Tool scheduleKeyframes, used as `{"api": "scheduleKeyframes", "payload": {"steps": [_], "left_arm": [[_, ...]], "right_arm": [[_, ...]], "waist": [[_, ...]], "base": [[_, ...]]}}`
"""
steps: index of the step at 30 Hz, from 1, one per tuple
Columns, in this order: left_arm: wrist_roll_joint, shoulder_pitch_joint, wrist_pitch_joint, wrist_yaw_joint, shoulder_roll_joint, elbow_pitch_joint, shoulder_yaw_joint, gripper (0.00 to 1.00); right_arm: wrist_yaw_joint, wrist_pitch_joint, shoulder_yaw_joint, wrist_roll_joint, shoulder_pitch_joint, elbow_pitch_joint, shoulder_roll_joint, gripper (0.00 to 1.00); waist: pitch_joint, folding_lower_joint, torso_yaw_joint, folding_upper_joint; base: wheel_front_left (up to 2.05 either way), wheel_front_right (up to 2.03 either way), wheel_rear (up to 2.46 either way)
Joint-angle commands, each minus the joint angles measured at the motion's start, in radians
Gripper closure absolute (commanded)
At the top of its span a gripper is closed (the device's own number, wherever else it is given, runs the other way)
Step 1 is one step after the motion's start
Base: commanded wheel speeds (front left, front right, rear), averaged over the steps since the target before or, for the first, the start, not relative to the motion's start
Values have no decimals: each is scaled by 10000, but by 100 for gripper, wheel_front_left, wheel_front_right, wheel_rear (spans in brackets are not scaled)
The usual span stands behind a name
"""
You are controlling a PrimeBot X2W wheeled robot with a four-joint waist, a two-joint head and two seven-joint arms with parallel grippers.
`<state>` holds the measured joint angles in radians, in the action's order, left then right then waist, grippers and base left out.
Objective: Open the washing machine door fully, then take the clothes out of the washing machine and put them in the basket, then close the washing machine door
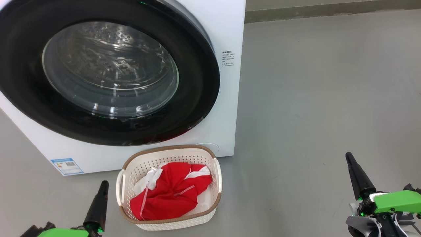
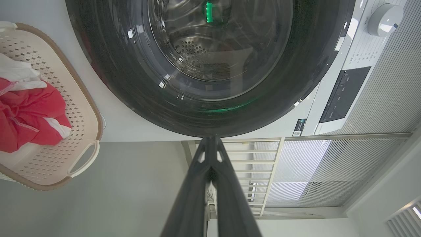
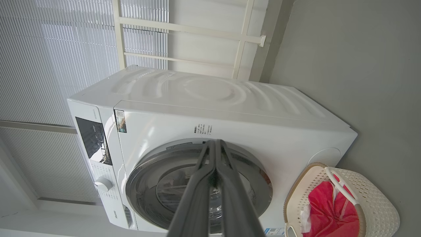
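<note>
Since the washing machine door (image 1: 200, 82) sits flush in the front of the washing machine (image 1: 230, 26) and the clothes (image 1: 171, 194) lie heaped in the basket (image 1: 171, 148), the job looks finished from the head view. The basket stands on the floor (image 1: 312, 98) just below the door, a spot that I judge keeps the carry from the drum short. The left claw (image 1: 104, 185) and right claw (image 1: 348, 157) flank the basket, both pinched shut and empty, with wide bare floor to the right.

In the left wrist view, the closed fingers aim at the door's black rim, and the basket's handle lies off to the side.

From the right wrist view, no gap shows around the door's edge. The basket sits by the machine's lower corner, with open floor beyond it.
</note>
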<state>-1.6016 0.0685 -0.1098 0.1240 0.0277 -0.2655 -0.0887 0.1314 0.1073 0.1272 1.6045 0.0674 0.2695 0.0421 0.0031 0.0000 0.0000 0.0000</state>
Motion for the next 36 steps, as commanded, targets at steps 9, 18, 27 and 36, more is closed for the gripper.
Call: {"api": "scheduleKeyframes", "payload": {"steps": [9, 18, 27, 36], "left_arm": [[-71, 396, -34, 67, 225, 201, -250, 100], [-71, 396, -34, 67, 225, 201, -250, 100], [-71, 396, -34, 67, 225, 202, -250, 100], [-71, 396, -33, 67, 225, 202, -250, 100]], "right_arm": [[-7, 68, -124, 32, 406, -247, 82, 100], [-7, 68, -124, 32, 406, -247, 82, 100], [-7, 68, -123, 32, 406, -247, 82, 100], [-7, 68, -123, 32, 406, -247, 82, 100]], "waist": [[0, 0, 0, 0], [0, 0, 0, 0], [0, 0, 0, 0], [0, 0, 0, 0]], "base": [[0, 0, 0], [0, 0, 0], [0, 0, 0], [0, 0, 0]]}}
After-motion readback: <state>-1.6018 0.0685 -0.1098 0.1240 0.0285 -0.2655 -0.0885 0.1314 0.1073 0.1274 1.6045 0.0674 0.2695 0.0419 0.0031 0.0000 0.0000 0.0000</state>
